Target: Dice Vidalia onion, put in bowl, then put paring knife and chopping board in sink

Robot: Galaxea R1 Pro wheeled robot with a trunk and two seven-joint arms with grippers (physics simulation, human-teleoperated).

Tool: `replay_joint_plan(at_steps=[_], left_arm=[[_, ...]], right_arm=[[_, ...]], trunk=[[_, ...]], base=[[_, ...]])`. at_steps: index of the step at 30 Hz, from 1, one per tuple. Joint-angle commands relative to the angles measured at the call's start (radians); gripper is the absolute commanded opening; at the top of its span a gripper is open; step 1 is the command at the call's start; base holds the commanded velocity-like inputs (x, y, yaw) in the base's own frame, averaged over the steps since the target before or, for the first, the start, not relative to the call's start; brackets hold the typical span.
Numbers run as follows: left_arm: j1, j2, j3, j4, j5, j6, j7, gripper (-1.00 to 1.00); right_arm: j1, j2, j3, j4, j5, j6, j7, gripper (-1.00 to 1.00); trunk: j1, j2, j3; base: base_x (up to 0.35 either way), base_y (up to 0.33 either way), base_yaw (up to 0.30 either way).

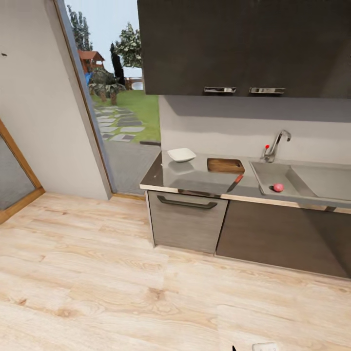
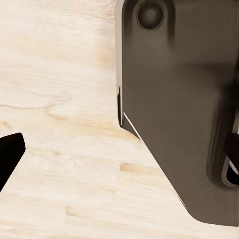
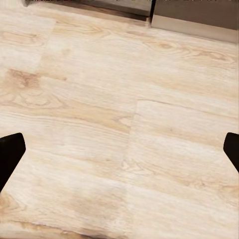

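- Fingers of the right gripper (image 3: 119,149) show as two dark tips at opposite edges of the right wrist view, spread wide and released, with only pale wood floor (image 3: 119,124) between them.
- Left gripper: one dark fingertip (image 2: 9,154) shows over the floor beside a dark robot part (image 2: 179,109); I cannot tell whether its jaws are parted.
- Onion (image 1: 278,187), pinkish, lies in the sink (image 1: 265,173), well apart from both grippers.
- Chopping board (image 1: 225,165) lies on the countertop (image 1: 195,180) between the bowl (image 1: 181,155) and the sink; the knife (image 1: 236,182) lies near the front edge.
- Open floor stretches before the cabinets (image 1: 190,219); a doorway (image 1: 122,107) opens left of the counter's end.
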Motion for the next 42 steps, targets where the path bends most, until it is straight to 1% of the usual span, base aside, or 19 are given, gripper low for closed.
replay_joint_plan(at_steps=[1,42], left_arm=[[-0.001,0.0,-0.009,0.003,0.009,-0.006,0.0,1.0],[-0.001,0.0,-0.009,0.003,0.009,-0.005,0.0,1.0]], right_arm=[[-0.001,0.0,-0.009,0.001,0.0,-0.003,0.009,1.0],[-0.001,-0.002,-0.009,0.0,0.0,-0.003,0.009,1.0]], trunk=[[0.001,-0.002,0.0],[0.001,-0.002,0.064]], base=[[0.0,0.0,0.0],[0.0,0.0,0.0]])
